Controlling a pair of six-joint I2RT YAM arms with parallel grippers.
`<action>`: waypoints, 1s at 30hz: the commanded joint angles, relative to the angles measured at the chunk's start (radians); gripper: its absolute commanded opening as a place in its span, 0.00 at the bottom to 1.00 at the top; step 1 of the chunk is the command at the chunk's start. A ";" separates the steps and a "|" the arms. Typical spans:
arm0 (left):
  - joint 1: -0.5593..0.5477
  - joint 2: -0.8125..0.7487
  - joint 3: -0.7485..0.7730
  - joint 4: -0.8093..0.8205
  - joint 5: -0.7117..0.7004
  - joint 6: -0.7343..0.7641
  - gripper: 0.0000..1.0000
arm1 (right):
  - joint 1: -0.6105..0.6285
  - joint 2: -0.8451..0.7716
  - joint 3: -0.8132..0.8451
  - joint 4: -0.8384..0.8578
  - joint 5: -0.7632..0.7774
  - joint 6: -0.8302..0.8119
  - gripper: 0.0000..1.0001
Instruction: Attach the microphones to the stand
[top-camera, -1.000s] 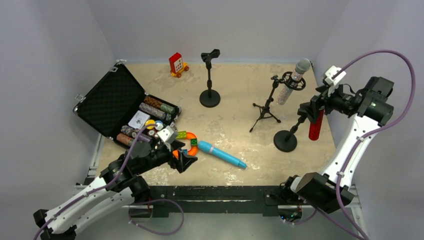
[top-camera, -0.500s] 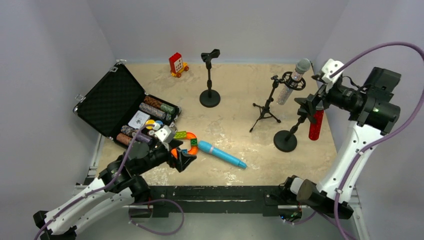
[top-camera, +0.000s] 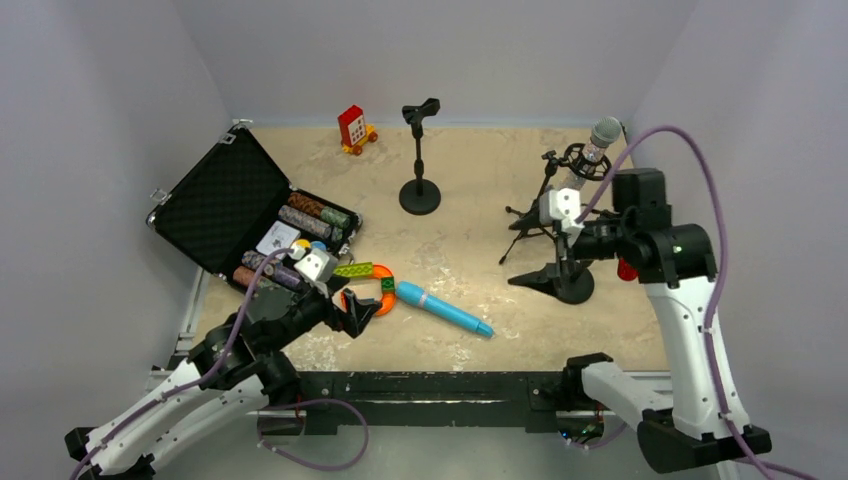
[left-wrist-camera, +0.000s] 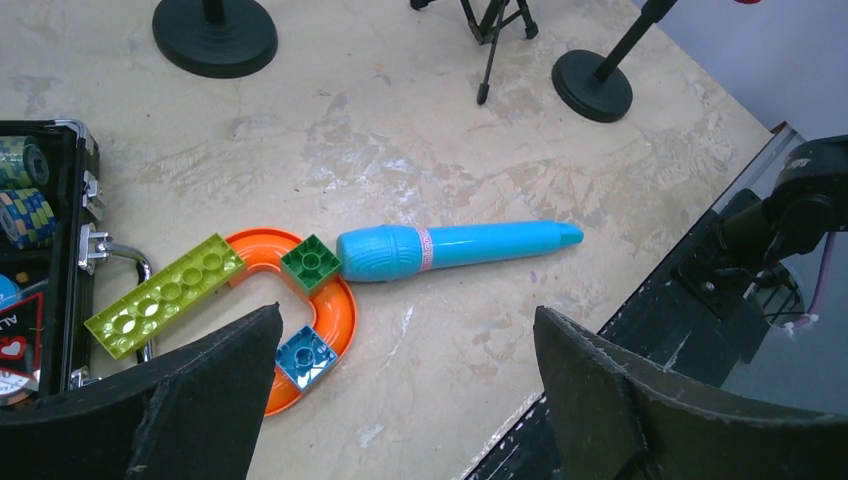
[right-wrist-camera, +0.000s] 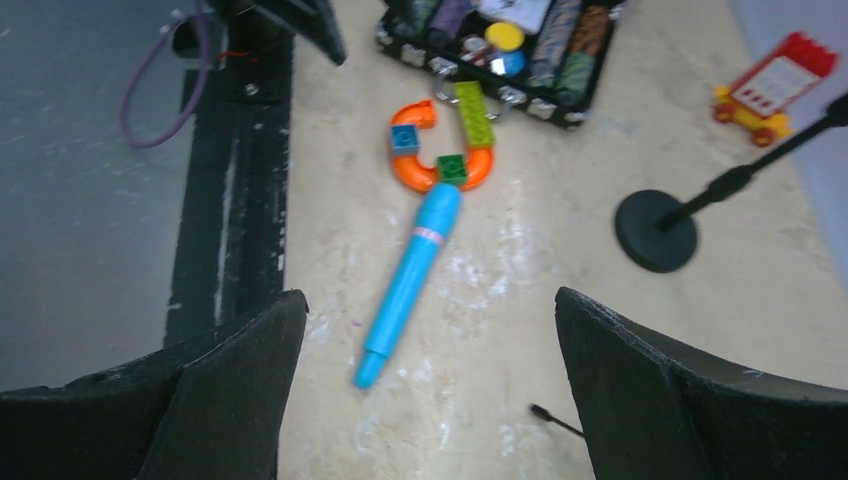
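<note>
The blue mic (left-wrist-camera: 450, 250) lay flat on the table (top-camera: 470, 200). Its head touched the green brick (left-wrist-camera: 310, 265) of an orange track (left-wrist-camera: 345, 300), and its tail pointed away from that toy.

It seemed to be the last mic to attach. Far behind the blue mic and to its right, the silver mic (top-camera: 600, 135) sat in the ring of a tripod (top-camera: 530, 225). Of the red mic (top-camera: 627, 268) only a small piece showed behind the right arm, so I could not tell if it was in a clip. An empty stand (top-camera: 420, 150) waited well behind the blue mic, its clip free.

So the step in hand looked like the pickup of the blue mic. The next move probably called for a grasp across its smooth body, away from the head, so that the track was not dragged along. After that comes a long carry back to the empty stand.

The left gripper (left-wrist-camera: 408, 318) hovered over the left end of the orange track, above the table. Its fingers were spread wide, with nothing between them and touching nothing. The right gripper (right-wrist-camera: 428, 300) faced the blue mic from well to its right, equally spread and holding nothing.
</note>
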 joint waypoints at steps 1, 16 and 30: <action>0.007 0.000 0.037 -0.001 -0.038 -0.023 0.99 | 0.158 -0.049 -0.173 0.186 0.087 0.104 0.99; 0.010 0.192 0.053 0.076 -0.126 0.072 0.99 | 0.225 -0.176 -0.549 0.507 0.065 0.220 0.99; 0.040 0.279 0.002 0.274 -0.063 0.072 0.99 | 0.169 -0.245 -0.622 0.527 0.052 0.210 0.99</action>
